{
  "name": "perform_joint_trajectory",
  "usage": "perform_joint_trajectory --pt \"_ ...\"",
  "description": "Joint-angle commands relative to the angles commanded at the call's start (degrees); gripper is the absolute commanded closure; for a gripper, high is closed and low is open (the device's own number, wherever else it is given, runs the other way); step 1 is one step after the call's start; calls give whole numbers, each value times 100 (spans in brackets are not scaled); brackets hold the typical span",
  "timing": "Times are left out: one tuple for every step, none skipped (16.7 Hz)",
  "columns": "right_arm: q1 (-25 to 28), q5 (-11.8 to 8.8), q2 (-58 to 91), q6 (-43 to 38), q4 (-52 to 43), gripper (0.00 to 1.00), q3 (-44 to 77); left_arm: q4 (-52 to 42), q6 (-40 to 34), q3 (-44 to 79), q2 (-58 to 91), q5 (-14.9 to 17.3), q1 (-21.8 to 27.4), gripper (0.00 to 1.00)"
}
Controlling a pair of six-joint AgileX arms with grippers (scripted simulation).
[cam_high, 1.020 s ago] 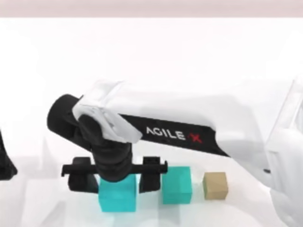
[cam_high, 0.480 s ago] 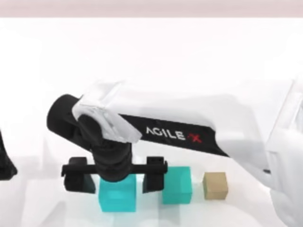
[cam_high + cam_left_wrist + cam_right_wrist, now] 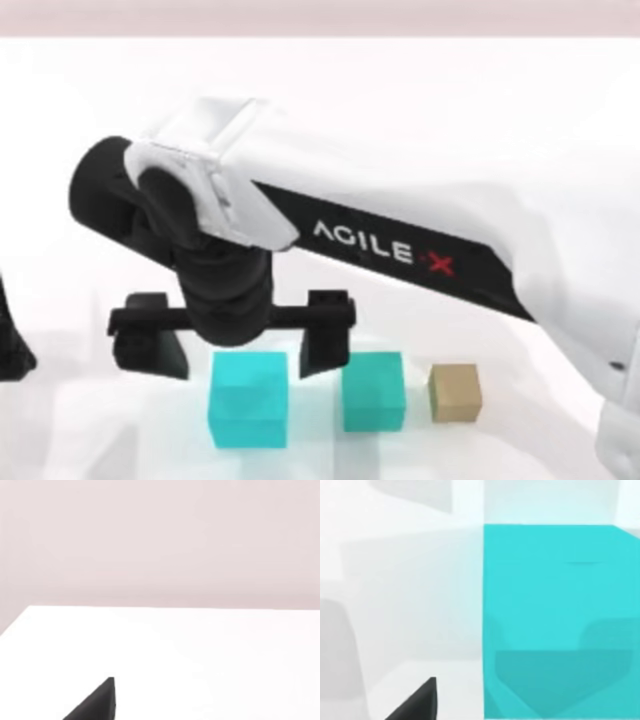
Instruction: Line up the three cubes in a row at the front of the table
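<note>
Cyan cube (image 3: 249, 399), teal cube (image 3: 373, 391) and tan cube (image 3: 455, 392) sit in a row at the table's (image 3: 400, 120) front. Right gripper (image 3: 232, 335), fingers wide and empty, hovers just behind the cyan cube; retreating seems next. Left arm parked at left edge.

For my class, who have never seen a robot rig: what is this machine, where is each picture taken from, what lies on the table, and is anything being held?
These are rendered pictures of two AgileX arms at a white table. The top view looks straight down; the other two come from cameras on each wrist. Near the front edge stand three cubes in a row: the cyan cube, the teal cube and the tan-brown cube. The right gripper hangs open just behind the cyan cube, holding nothing; its wrist view shows that cube close up. The left arm is parked at the left edge; its wrist view shows only bare table.
</note>
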State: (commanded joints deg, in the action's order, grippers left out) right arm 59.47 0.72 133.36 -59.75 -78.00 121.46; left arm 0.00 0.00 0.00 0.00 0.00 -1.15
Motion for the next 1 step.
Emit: perform_joint_trajectory --pt "-1 0 -16 4 -50 0 49 0 0 0 0 0 0 0"
